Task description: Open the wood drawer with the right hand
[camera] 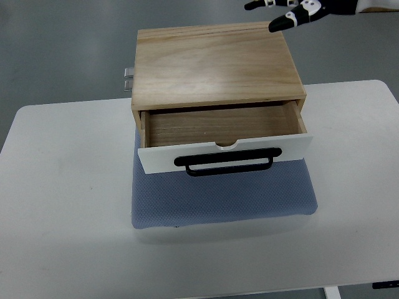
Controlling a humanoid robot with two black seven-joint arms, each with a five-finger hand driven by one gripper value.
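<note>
On the white table (68,205) stands a light wooden box (215,65), and its back part reaches past the far edge of the table. The box rests on a blue-grey mat (224,202), which lies flat on the table and comes out in front of the box toward the camera.

The wood drawer (221,128) is pulled out of the front of the box and stands open. Its inside is bare brown wood. The front panel (225,154) of the drawer is white and has a small round notch in the middle of its upper edge. A black handle (227,163) in the form of a long flat loop is fixed on this panel, just under the notch. The panel is a little tilted in the picture, with its right end higher than the left end.

At the left back side of the box, a small metal part (129,79) sticks out; it is too small to tell what it is.

The right hand (293,14) shows at the top right corner, above the floor behind the box and just beside its back right corner. Its dark fingers (282,25) are spread and point to the left, and they hold nothing. The hand is well apart from the drawer handle and does not touch the box.
</note>
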